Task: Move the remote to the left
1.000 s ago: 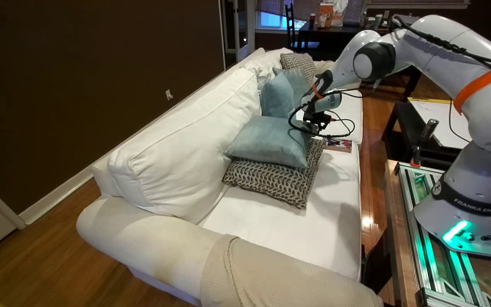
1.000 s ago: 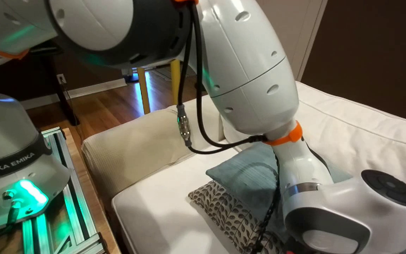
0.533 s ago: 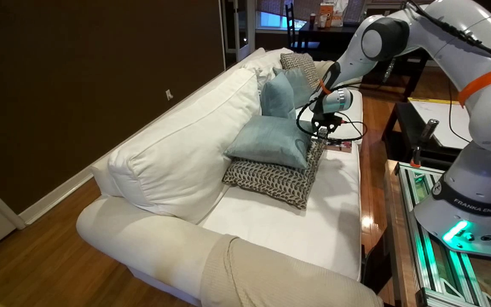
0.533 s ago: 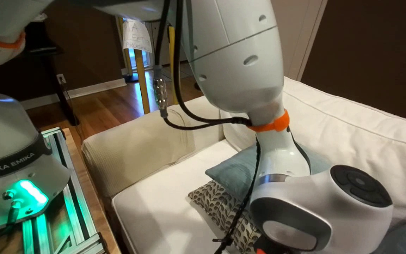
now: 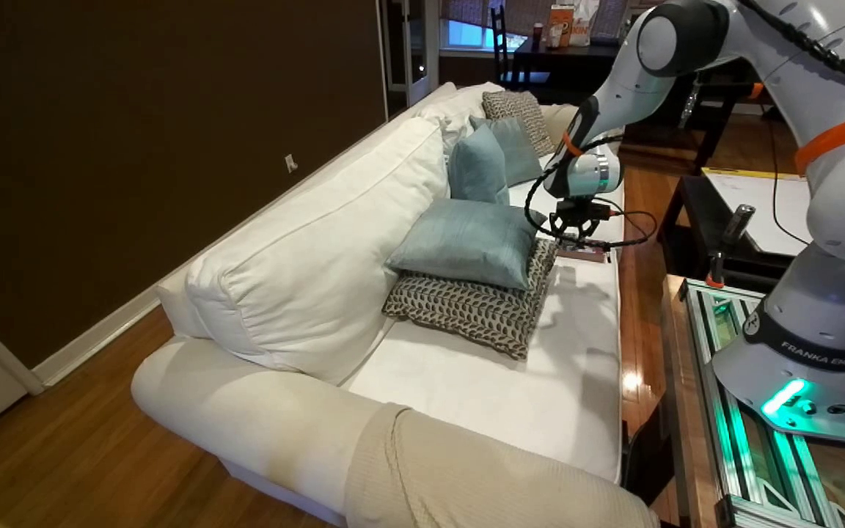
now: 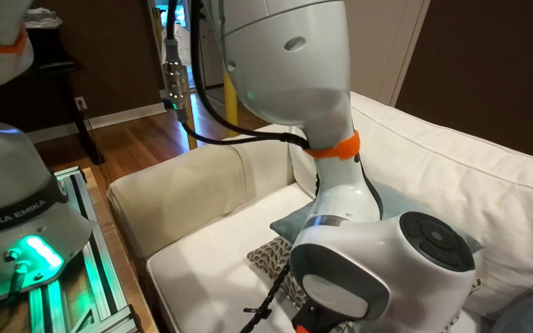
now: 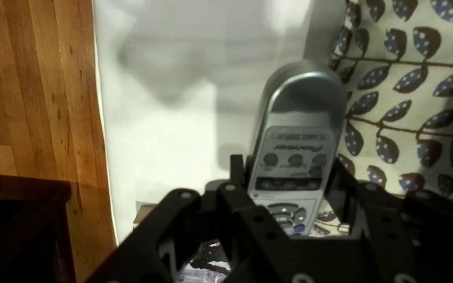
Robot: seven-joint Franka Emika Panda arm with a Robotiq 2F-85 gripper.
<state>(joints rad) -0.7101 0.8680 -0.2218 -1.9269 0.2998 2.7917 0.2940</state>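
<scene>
From where I stand, the remote (image 7: pixel 297 145) is caught between the jaws of the gripper (image 7: pixel 287 171): in the wrist view they close in on its long sides from 9 o'clock and 3 o'clock, no farther apart than the remote is broad. Its rounded end juts out beyond them, leaning a touch past 12 o'clock, and its other end disappears behind the dark linkage at 6 o'clock. It's a long, slim, silvery thing with a glossy domed tip, a pale face lettered Pioneer that reads upside down, round grey buttons, a black strip of keys and, lower, a fan of curved ones beside a purple button. At 2 o'clock from it spreads a leaf-print pillow (image 7: pixel 407 98), cream with dark leaves; at 9 o'clock run the boards of the wooden floor (image 7: pixel 45 98)

In an exterior view the gripper hangs over the white sofa (image 5: pixel 466 396), smooth in the seat and plump along the back. A silky blue pillow (image 5: pixel 463 242) lies on the leaf-print one, at 9 o'clock from the gripper; a flat thing (image 5: pixel 585 254), book or box I can't tell, sits near 5 o'clock; toward 7 o'clock a ribbed beige cloth (image 5: pixel 466 469) covers the armrest
</scene>
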